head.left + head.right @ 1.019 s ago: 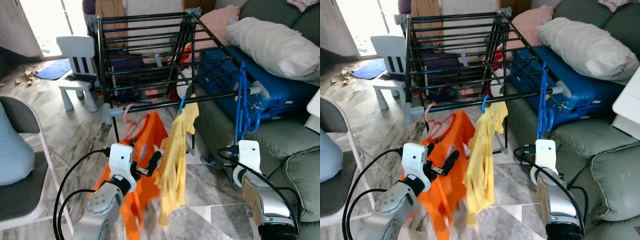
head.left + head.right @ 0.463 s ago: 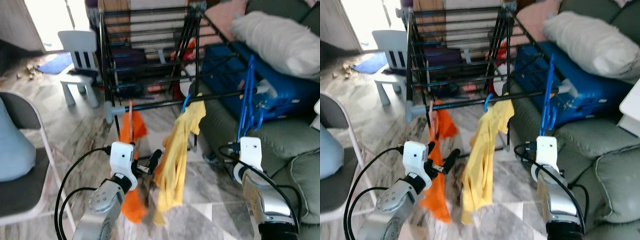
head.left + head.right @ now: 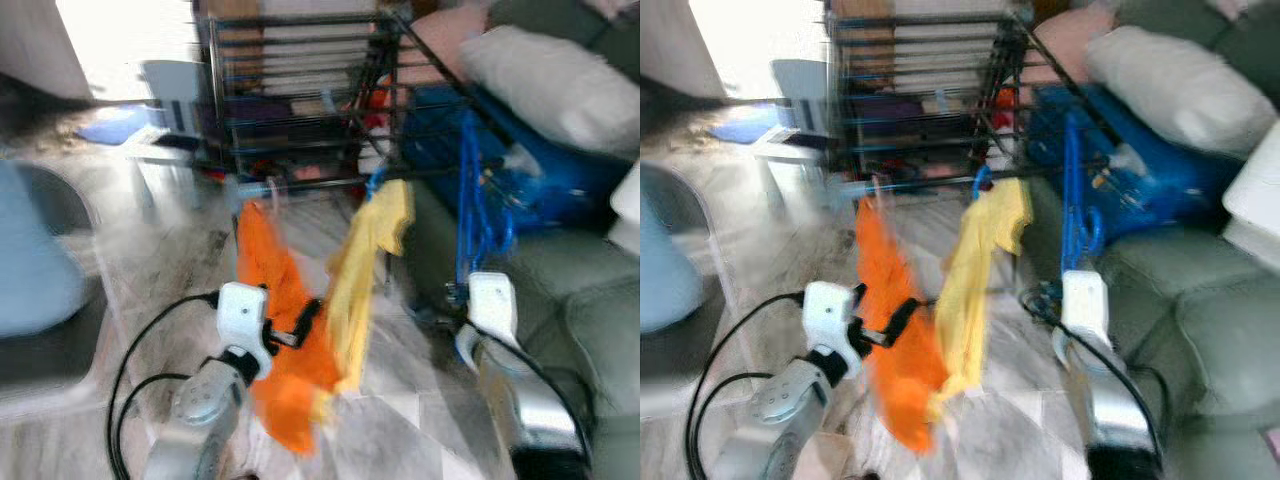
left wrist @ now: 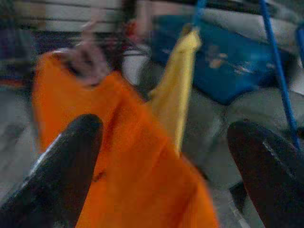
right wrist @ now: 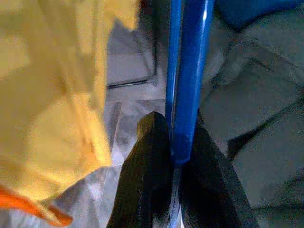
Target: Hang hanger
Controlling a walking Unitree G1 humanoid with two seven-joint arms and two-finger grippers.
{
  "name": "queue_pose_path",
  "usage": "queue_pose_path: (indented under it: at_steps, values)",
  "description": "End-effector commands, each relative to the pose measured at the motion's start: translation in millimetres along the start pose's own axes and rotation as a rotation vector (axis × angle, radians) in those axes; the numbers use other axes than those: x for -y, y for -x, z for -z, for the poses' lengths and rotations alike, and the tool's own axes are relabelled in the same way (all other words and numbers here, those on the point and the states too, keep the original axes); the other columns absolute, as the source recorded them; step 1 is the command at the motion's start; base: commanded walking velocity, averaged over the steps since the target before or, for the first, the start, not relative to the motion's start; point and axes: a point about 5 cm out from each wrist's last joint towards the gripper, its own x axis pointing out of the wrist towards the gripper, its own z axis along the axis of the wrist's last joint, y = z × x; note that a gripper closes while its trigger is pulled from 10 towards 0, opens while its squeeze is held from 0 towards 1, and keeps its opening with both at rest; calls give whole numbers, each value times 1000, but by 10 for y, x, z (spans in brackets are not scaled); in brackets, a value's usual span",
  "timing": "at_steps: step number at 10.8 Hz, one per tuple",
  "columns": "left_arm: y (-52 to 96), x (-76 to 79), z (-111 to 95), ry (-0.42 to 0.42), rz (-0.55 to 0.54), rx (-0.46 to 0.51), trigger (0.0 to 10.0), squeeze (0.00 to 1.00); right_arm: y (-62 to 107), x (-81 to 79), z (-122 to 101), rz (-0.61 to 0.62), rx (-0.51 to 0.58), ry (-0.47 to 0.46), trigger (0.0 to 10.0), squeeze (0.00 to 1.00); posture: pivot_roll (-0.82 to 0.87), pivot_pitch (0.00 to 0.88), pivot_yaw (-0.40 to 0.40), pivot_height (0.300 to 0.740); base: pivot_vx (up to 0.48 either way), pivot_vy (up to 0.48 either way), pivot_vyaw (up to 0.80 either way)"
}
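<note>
The job looks to be at its carrying stage: the right gripper (image 5: 173,190) has its two black fingers pinched tight on the lower end of a thin blue plastic hanger (image 3: 470,215), holding it upright just in front of the black metal drying rack (image 3: 300,95) with its hook up near the rack's front rail. Whether the hook is already over that rail I cannot tell, since the head views are smeared with motion. If it is not, the next move would call for lifting the hanger a little, carrying the hook over the thin round rail to the sofa side of the yellow cloth garment (image 3: 365,270), then easing down and letting go only once the rail takes the weight. The hanger looks smooth, glossy and stiff, a slim rod shape in the wrist view, so it could slip or twist in a narrow pinch. The yellow garment hangs limp and soft from the rack's front rail on its own blue hook, and a bright orange cloth garment (image 3: 285,330) droops beside it, further from the sofa, loose and creased. The left gripper (image 4: 161,161) hovers low before the rack with its fingers spread wide and nothing between them, the orange cloth just beyond them. Behind the rack's right end sit a grey-green upholstered sofa (image 3: 590,330) and a hard blue suitcase (image 3: 530,185).
</note>
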Motion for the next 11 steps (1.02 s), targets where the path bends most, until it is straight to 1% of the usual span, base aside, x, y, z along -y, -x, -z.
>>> queue_pose_path:
  at_steps: [1,3,4,5,6,7,8,9,10,11]
  values:
    - [11,-4,51,-7,-3,-27,10000,0,5,-36,-34,-9,13,-6,10000,0,-113,19,-11,740,-259,0,0]
    - [5,-4,50,-8,1,-26,10000,0,1,-39,-38,-9,13,-6,10000,0,-112,17,-11,740,-257,0,0]
    - [2,-9,47,-14,-1,-23,10000,0,-2,-35,-34,-7,12,-5,10000,0,-112,16,-11,740,0,0,0]
    - [8,-50,55,-20,-32,-25,10000,0,-1,-15,-3,2,-6,-5,10000,0,-113,16,-11,740,0,0,0]
    - [7,-86,58,-34,-58,-27,10000,0,15,15,45,18,-39,-24,10000,0,-114,16,-11,740,0,0,0]
    - [8,-113,55,-47,-67,-28,10000,0,29,54,172,22,-111,-57,10000,0,-115,15,-10,740,0,0,0]
    - [11,-125,61,-56,-68,-31,10000,0,37,53,319,1,-203,-82,10000,0,-116,13,-7,740,0,0,0]
    - [11,-144,65,-52,-70,-33,10000,0,39,34,358,-23,-230,-81,10000,0,-117,12,-5,740,0,0,0]
    - [11,-171,68,-60,-74,-35,10000,0,46,-25,390,-68,-266,-70,10000,0,-120,10,-2,740,0,0,0]
    - [12,-175,73,-50,-64,-36,10000,0,49,-56,420,-96,-283,-63,10000,0,-121,9,-2,740,0,0,0]
